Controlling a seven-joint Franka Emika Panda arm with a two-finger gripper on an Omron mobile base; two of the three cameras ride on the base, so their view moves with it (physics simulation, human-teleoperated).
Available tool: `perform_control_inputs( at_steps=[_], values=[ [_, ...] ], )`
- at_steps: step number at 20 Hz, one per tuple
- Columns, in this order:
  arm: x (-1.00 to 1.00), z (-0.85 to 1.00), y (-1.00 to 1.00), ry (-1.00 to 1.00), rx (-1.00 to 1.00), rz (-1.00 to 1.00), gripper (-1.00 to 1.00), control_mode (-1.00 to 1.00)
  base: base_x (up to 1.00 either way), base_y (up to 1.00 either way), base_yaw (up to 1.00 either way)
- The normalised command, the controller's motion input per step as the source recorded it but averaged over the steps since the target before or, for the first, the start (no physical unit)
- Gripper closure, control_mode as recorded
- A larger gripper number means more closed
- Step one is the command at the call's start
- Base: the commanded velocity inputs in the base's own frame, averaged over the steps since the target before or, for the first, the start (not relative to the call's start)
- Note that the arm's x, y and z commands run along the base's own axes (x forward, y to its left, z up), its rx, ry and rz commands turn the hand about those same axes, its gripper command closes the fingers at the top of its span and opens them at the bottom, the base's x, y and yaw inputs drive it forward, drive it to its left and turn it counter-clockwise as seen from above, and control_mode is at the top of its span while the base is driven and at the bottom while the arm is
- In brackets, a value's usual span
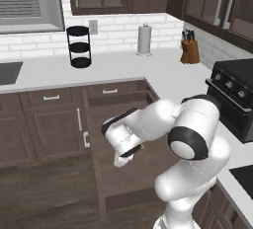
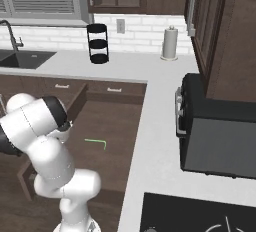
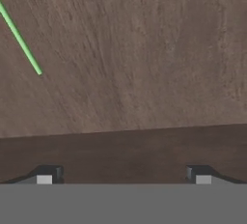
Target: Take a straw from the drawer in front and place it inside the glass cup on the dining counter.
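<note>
Your end effector (image 3: 123,175) hangs above the open drawer with its two dark fingertips spread wide and nothing between them. Below it lies the shallow dark-brown wooden drawer (image 2: 117,126), pulled out from the white tabletop (image 2: 150,141). The thin bright-green straw (image 3: 20,39) rests flat on the drawer floor, well off to one side of your fingers rather than between them. If you descend from here you would likely close on bare wood; and because the straw lies flat and slim, a misaligned pinch could push it away or roll it.
</note>
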Motion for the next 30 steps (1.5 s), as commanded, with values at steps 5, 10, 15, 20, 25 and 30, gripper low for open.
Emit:
perform_control_inputs(
  at_steps=[5, 10, 15, 20, 25, 30],
  values=[
    [0.42, 0.80, -0.70, 0.07, 0.06, 0.00, -1.00, -1.00, 0.00, 0.00, 0.00],
    [0.37, 0.68, -0.58, 0.19, -0.01, 0.00, -1.00, -1.00, 0.00, 0.00, 0.00],
    [0.40, 0.71, -0.46, 0.21, -0.12, 0.00, -1.00, -1.00, 0.00, 0.00, 0.00],
    [0.29, 0.10, -0.28, 0.13, -0.04, 0.00, -1.00, -1.00, 0.00, 0.00, 0.00],
    [0.39, -0.16, -0.17, 0.09, -0.05, 0.06, -1.00, -1.00, 0.00, 0.00, 0.00],
    [0.39, -0.07, -0.08, 0.12, -0.01, 0.18, -1.00, -1.00, 0.00, 0.00, 0.00]
  ],
)
